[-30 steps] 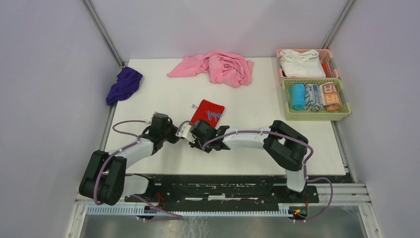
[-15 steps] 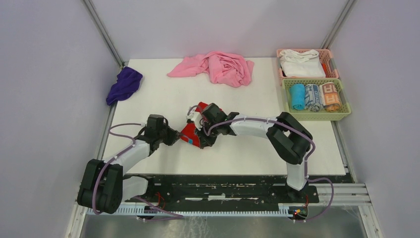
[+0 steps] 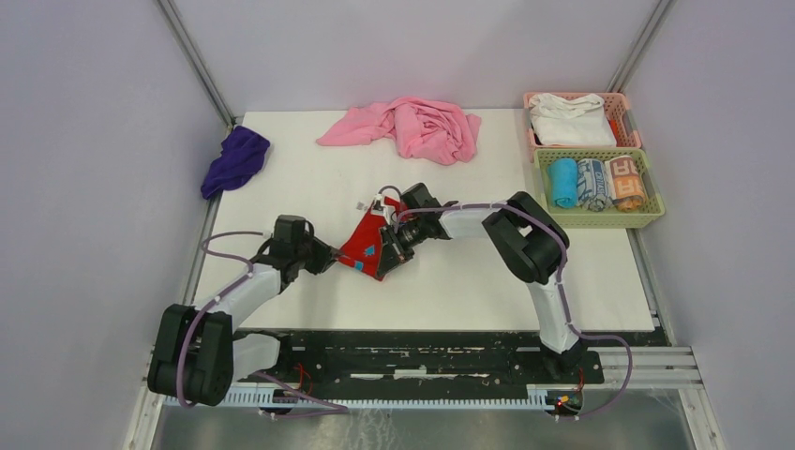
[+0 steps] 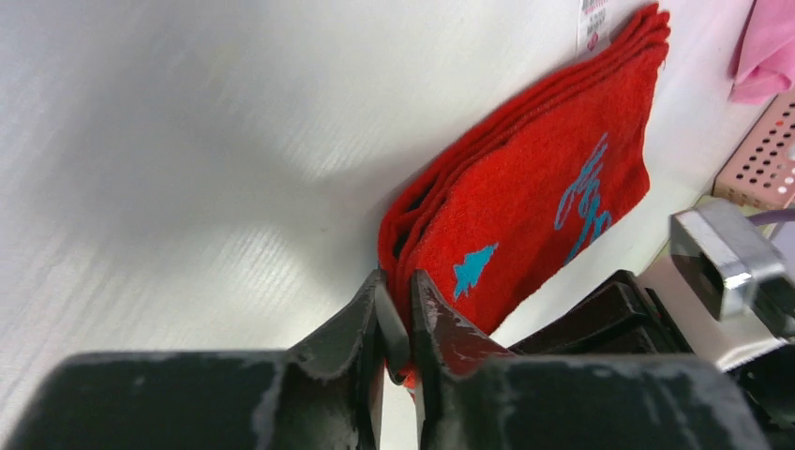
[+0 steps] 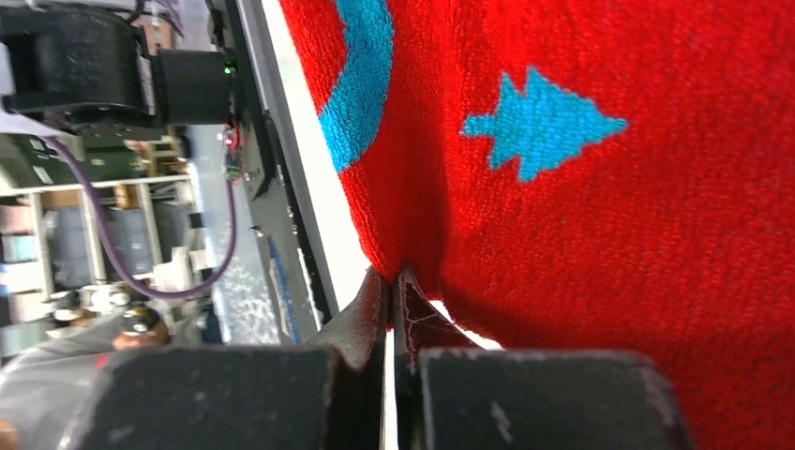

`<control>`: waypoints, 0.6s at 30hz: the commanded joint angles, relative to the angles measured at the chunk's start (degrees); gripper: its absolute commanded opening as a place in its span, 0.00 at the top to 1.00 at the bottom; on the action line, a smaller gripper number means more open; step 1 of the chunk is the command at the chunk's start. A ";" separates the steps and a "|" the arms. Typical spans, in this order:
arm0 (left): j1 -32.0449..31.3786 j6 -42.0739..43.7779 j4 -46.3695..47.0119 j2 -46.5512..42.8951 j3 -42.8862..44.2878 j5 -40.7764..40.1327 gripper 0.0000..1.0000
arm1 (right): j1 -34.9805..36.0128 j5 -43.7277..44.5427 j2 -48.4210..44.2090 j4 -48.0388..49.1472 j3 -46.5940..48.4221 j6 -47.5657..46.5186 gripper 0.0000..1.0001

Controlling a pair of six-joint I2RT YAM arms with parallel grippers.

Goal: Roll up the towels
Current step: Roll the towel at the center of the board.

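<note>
A folded red towel with blue lettering and a white tag hangs between my two grippers, tilted above the middle of the white table. My left gripper is shut on its lower left corner; in the left wrist view the cloth sits pinched in the jaws. My right gripper is shut on the towel's right edge; in the right wrist view the red cloth fills the right part of the frame.
A crumpled pink towel lies at the table's back middle. A purple towel lies at the back left edge. A green basket with several rolled towels and a pink basket with white cloth stand at the back right.
The red towel was lying flat on the table and is now lifted and held tilted by both grippers. My right gripper turned but barely moved; my left gripper shifted slightly left.
</note>
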 commanded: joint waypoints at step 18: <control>8.38 8.63 7.70 -13.00 -8.52 12.25 0.19 | -4.58 -12.12 10.43 9.22 6.76 21.04 1.00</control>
